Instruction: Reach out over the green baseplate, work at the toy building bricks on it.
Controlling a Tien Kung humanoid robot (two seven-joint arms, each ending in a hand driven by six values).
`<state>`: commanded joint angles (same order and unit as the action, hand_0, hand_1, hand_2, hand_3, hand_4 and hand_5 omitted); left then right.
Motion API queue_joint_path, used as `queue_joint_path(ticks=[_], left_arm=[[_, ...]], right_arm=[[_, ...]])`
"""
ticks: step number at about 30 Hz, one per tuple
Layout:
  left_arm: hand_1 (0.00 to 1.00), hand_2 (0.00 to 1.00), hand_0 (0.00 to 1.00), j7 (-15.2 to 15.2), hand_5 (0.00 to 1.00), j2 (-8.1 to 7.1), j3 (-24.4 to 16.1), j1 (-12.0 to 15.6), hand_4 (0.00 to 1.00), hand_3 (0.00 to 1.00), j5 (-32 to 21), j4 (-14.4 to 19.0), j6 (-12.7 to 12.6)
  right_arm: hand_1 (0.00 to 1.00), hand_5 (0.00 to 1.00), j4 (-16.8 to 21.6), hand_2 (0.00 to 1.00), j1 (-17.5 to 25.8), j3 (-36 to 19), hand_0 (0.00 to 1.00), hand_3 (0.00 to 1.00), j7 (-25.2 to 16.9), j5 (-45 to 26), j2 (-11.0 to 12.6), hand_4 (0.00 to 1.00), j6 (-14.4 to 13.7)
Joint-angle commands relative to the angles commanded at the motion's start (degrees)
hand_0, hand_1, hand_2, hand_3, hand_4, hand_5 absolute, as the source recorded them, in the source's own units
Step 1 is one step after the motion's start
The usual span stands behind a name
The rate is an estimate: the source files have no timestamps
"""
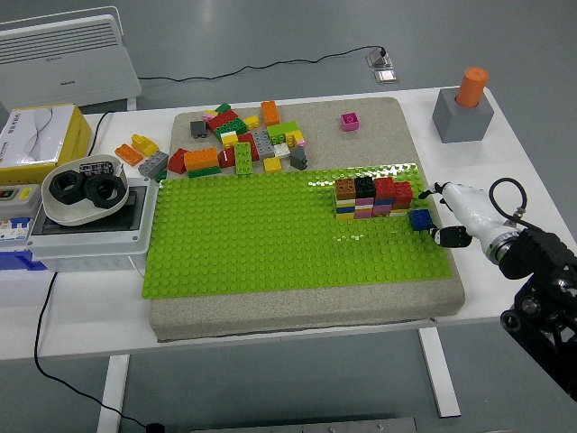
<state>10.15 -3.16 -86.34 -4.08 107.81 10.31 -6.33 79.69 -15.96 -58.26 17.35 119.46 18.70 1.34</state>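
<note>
You saw the baseplate (270, 244) on a mat (306, 307) on the surface (505, 171). A brick wall (373, 198) stood at its right. Loose bricks (239, 144) lay behind it. The right hand (455, 216) was beside the wall.

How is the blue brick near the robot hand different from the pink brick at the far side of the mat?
The blue brick sits on the green baseplate, right of the stacked brick wall; the pink brick lies off it, on the grey mat. The blue brick has the right hand beside it; the pink brick stands alone. Both are small, single bricks.
</note>
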Motion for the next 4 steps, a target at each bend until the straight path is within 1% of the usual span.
queue_joint_path(ticks=[4], left_arm=[[0.47,0.466,0.702,-0.16,0.182,-0.02,-0.41,-0.13,0.404,0.501,0.01,0.0,-0.33]], right_arm=[[0.748,0.01,-1.89,0.864,-1.82,1.9,0.775,0.745,0.55,-0.37,-0.07,0.646,0.82]])
